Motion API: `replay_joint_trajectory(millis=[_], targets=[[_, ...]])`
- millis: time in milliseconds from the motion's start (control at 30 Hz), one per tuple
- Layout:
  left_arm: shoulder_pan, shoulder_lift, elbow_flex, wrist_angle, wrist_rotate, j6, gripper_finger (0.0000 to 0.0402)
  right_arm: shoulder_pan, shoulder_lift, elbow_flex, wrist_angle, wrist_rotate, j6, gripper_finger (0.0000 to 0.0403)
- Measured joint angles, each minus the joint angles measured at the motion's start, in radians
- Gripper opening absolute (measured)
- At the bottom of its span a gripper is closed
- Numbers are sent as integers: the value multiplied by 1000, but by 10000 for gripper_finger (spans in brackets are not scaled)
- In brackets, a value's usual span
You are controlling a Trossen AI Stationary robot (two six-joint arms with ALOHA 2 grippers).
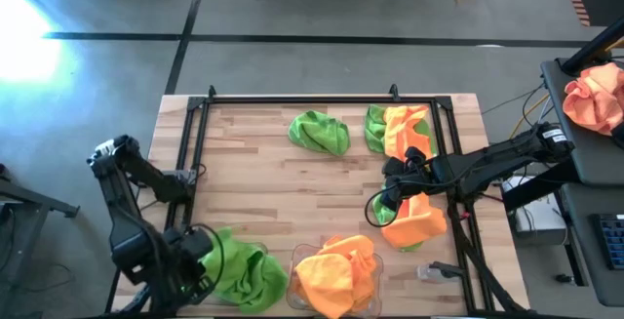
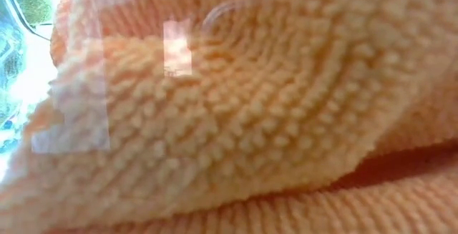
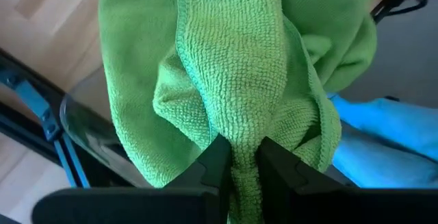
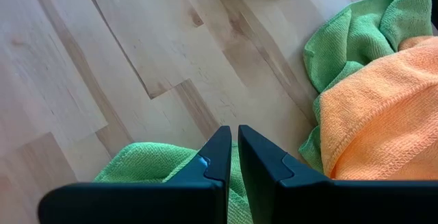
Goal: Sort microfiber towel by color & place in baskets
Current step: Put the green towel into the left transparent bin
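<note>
Left gripper (image 3: 241, 157): at the near left corner of the table, fingers pinched on a fold of a lime green towel (image 3: 239, 80) (seen plainly in the left wrist view).
Green towel, near left: (image 1: 244, 270) bunched in and over the left clear basket (image 3: 85, 118), whose rim shows beneath the cloth.
Orange basket: clear bin (image 1: 300, 257) at the near edge, just right of the green one, heaped with orange towels (image 1: 336, 270).
Low view: filled by orange pile (image 2: 236, 112) pressed close to the lens; only a bright strip of background shows at the left edge.
Right gripper (image 4: 233, 148): over the right side of the table, mid-depth, fingers drawn together with only a thin slit between; green cloth (image 4: 147, 162) lies beneath the tips, though it is likely not gripped.
Orange towel, right: (image 1: 414, 219) on the table just near of the right gripper.
Far right pile: one orange towel (image 1: 408, 129) lying over a green one (image 1: 374, 127), touching.
Lone green towel: (image 1: 319, 132) on the wood, far centre, apart from the pile.
Table (image 1: 263, 182): bare wood planks between the groups.
</note>
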Motion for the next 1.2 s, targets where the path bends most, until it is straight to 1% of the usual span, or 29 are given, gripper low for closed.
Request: replay_joint_trajectory(millis=[133,200,367,500,600,767,933,1100,1200], targets=[[-37,22,-1,-3,-2,-39,34,0,0,0,0,0,0,22],[-51,38,-1,-8,-21,-40,34,0,0,0,1,0,0,22],[-55,83,-2,-13,-48,-43,34,0,0,0,11,0,0,22],[-55,105,1,-9,-48,-18,38,0,0,0,21,0,0,22],[-55,106,3,0,-48,-12,56,0,0,0,23,0,0,22],[-55,97,3,13,-48,-10,101,0,0,0,23,0,0,22],[-51,91,4,13,-48,38,142,0,0,0,24,0,-1,22],[-32,89,13,14,-53,157,159,0,0,0,24,0,-9,22],[-3,89,35,5,-87,231,160,0,0,0,24,0,-22,22]])
